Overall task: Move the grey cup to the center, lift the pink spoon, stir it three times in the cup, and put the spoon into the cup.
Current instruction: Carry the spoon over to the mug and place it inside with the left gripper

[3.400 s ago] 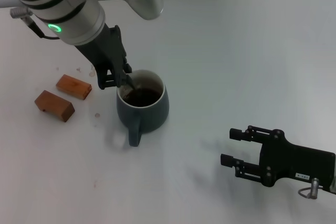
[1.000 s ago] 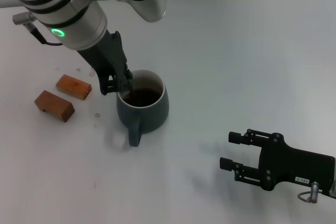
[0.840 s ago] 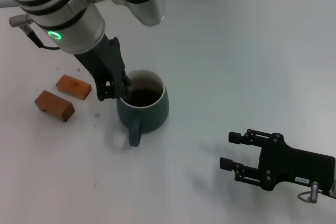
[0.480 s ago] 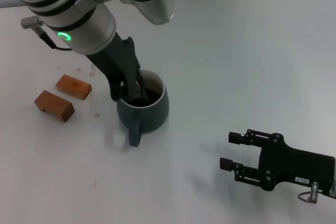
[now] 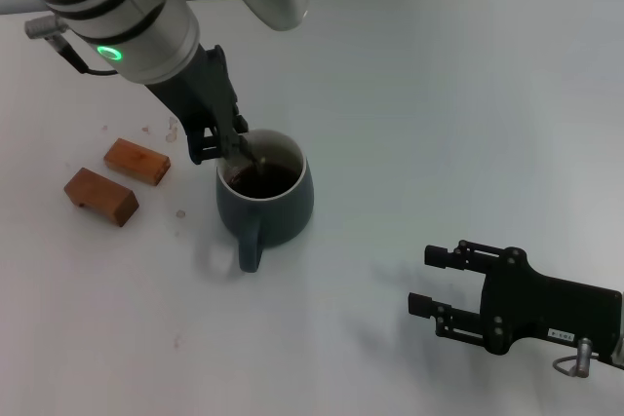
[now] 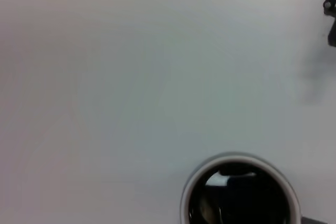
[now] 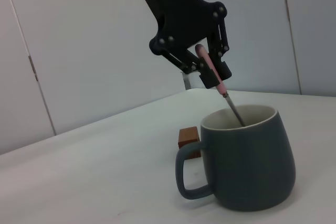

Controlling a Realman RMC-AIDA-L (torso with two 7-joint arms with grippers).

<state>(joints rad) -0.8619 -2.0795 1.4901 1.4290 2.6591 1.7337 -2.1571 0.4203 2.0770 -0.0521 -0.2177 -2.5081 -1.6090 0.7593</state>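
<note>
The grey cup [image 5: 265, 200] stands upright near the middle of the white table [image 5: 439, 124], handle toward the robot. The left gripper [image 5: 226, 143] hangs over the cup's rim on the robot's left, clenched on the pink spoon [image 7: 212, 72], which tilts down into the cup. The spoon's bowl is hidden behind the cup wall; in the head view the gripper covers most of the handle. The right gripper [image 5: 437, 284] hangs open just above the table, well apart. Two brown blocks [image 5: 115, 177] lie near the cup.
</note>
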